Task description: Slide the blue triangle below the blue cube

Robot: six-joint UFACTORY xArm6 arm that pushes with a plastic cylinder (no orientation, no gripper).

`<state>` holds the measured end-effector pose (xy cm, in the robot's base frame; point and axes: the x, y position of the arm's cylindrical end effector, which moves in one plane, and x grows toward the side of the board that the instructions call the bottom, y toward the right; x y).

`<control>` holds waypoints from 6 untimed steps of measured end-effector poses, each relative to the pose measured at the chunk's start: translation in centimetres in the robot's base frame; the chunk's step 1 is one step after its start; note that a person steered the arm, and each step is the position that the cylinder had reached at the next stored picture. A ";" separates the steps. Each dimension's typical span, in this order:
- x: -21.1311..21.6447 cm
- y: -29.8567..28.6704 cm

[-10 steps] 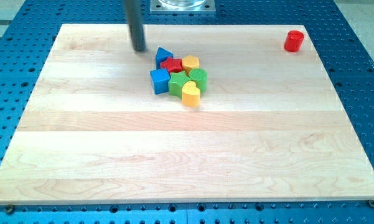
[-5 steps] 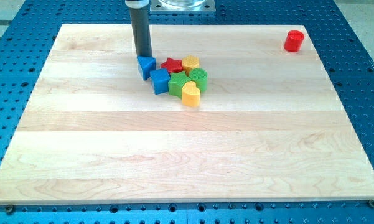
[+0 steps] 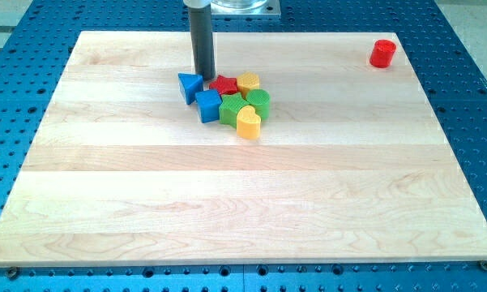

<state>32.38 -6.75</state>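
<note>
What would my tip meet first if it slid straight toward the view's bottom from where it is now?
Probably the blue cube. My tip sits just above it, between the blue triangle and the red star; it might brush the triangle's edge, since depth is unclear.

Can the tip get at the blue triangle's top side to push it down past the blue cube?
Probably yes: my tip sits just above-right of the blue triangle, with bare board around it; the blue cube touches only its lower right.

The blue triangle lies touching the blue cube's upper-left corner.
</note>
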 end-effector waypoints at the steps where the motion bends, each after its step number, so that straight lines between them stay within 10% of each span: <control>1: 5.5 -7.6; 6: 12.6 -5.8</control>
